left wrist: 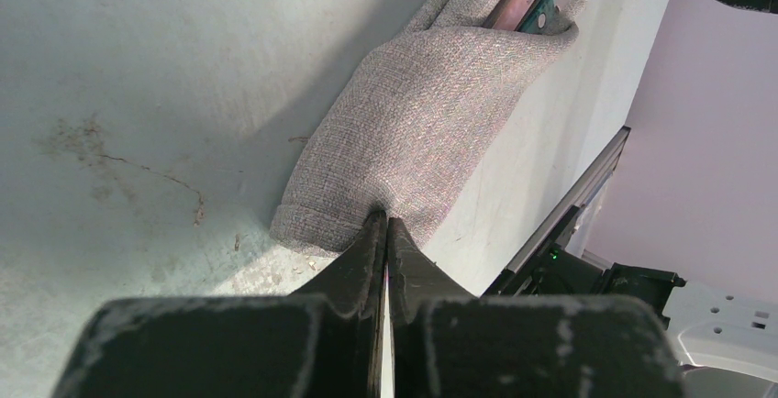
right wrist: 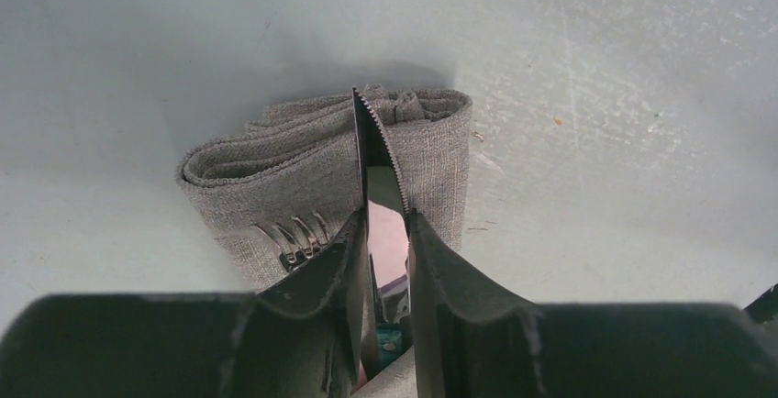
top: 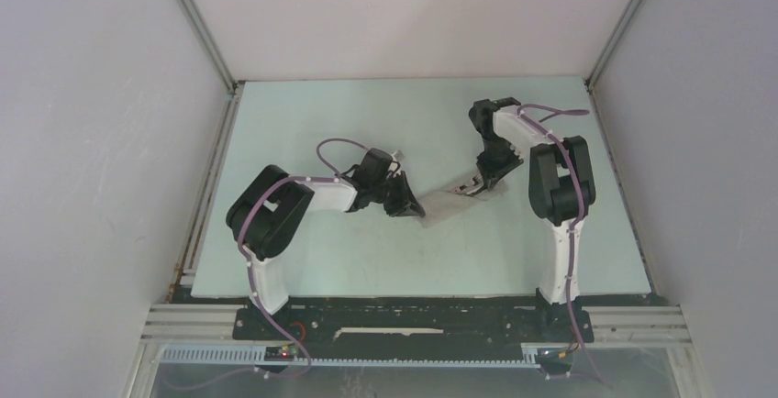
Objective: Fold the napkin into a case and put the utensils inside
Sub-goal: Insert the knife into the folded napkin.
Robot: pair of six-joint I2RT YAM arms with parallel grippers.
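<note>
Left claw [left wrist: 384,222]: black, two tapered fingers w/ worn greyish edges, jaws pressed together w/ only a hairline between; pinches the hemmed edge of the case [left wrist: 422,132] at its closed, rounded end. Case: taupe-grey woven cloth, coarse matte weave, folded to a narrow flat pouch w/ soft rolled sides. It lies slantwise approx. mid-counter between the two claws, one claw at each end. At the open end the layers show as stacked curled edges w/ a stitched hem. Right claw [right wrist: 383,220]: same black fingers, jaws narrowly apart, one each side of the knife [right wrist: 378,146]; cannot tell whether they actually press the blade. Knife: thin polished metal, serrated along one edge, pointed; blade lies over the cloth, tip reaching the bunched layers at the far side. Fork tines [right wrist: 298,237]: row of slim curved silver prongs, resting on the cloth just beside one finger of the right claw. Teal handle [left wrist: 549,13]: dark teal, glossy, small round hole, poking from the case's far end next to a flat metal strip. Counter [left wrist: 128,68]: pale mint-green, hard, smooth, w/ scuffs, thin brown smears and whitish abrasion patches.
</note>
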